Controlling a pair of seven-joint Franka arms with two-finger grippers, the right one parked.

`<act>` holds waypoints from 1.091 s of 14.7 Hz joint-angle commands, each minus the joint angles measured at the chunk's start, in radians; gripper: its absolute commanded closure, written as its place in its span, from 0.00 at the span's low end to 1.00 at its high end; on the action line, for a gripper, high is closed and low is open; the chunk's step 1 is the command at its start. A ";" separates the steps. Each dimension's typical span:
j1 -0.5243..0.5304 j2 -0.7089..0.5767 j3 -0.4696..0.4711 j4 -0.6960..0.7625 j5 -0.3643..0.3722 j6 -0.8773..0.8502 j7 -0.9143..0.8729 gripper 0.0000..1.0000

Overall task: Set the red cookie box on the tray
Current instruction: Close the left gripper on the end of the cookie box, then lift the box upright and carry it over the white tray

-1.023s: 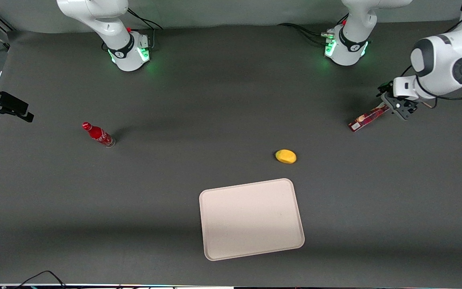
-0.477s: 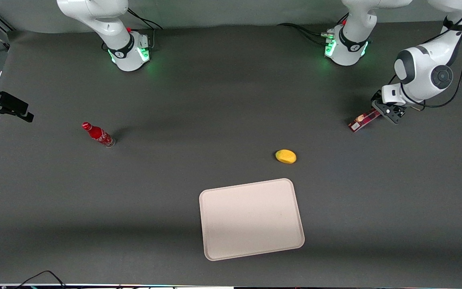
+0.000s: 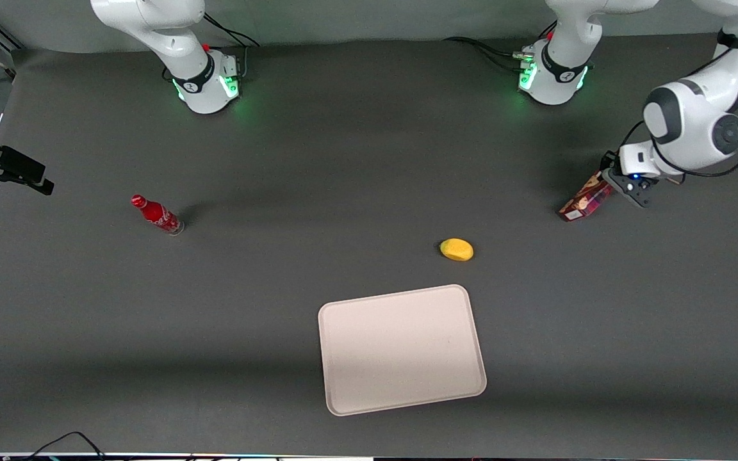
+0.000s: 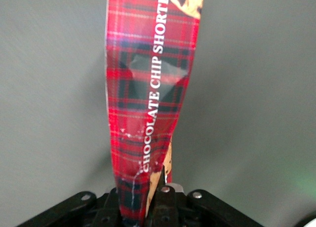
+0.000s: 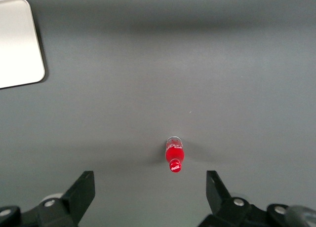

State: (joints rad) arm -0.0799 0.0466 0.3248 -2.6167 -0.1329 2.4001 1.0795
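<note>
The red cookie box is a slim dark-red plaid carton, held by one end toward the working arm's end of the table. My left gripper is shut on that end, and the box hangs tilted with its free end low over the table. In the left wrist view the plaid carton reads "CHOCOLATE CHIP SHORTBREAD" and is pinched between the black fingers. The pale beige tray lies flat, much nearer to the front camera than the box. A corner of the tray shows in the right wrist view.
A yellow lemon-like fruit lies between the box and the tray. A small red bottle lies toward the parked arm's end, also in the right wrist view. Two arm bases stand at the table's back edge.
The gripper, shut on the box, has turned and shifted. The box has tipped to a steeper tilt, showing a broader face, and its free end has moved slightly nearer the front camera.
</note>
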 commanded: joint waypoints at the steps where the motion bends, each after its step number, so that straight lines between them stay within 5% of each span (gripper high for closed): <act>1: -0.014 -0.016 -0.019 0.264 -0.034 -0.296 -0.099 1.00; 8: -0.015 0.012 -0.145 0.774 -0.022 -0.715 -0.559 1.00; 16: -0.017 0.274 -0.414 1.309 0.021 -0.874 -1.375 1.00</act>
State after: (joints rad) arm -0.0994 0.1722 -0.0506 -1.5302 -0.1226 1.5888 -0.1071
